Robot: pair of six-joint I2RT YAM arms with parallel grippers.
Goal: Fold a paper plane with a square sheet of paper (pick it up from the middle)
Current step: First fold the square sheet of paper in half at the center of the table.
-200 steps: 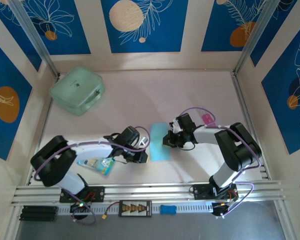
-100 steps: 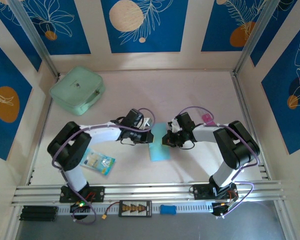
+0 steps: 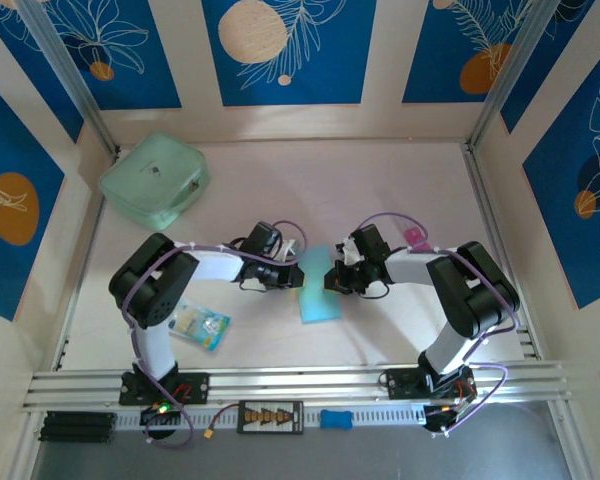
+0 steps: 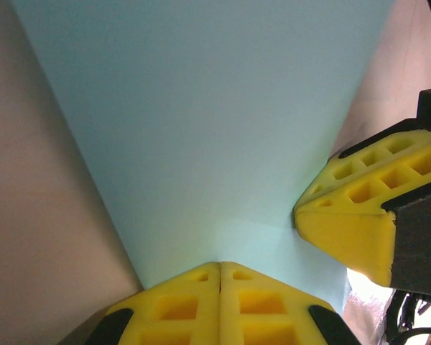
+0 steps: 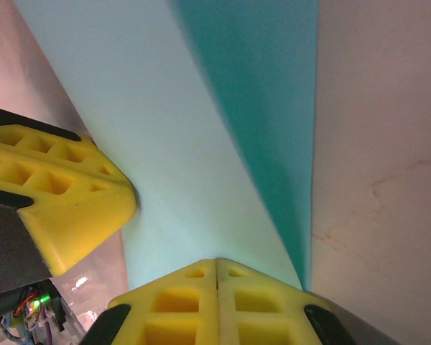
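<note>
Moved: the left arm has swung off the packet (image 3: 198, 325) and up to the sheet's (image 3: 318, 298) left edge; the right arm has hardly shifted.
Left gripper (image 3: 298, 272): jaws pressed fully together, tips at the sheet's upper left edge. I cannot tell whether any paper is nipped.
Right gripper (image 3: 332, 280): jaws likewise closed, tips at the right edge, close to the left's.
Sheet: mid-table (image 3: 380, 190), a narrow oblong between both grippers; the darker band along one side suggests a folded flap.
Meaning: both arms now meet at the sheet, probably to press a crease; no plane shape yet.
</note>
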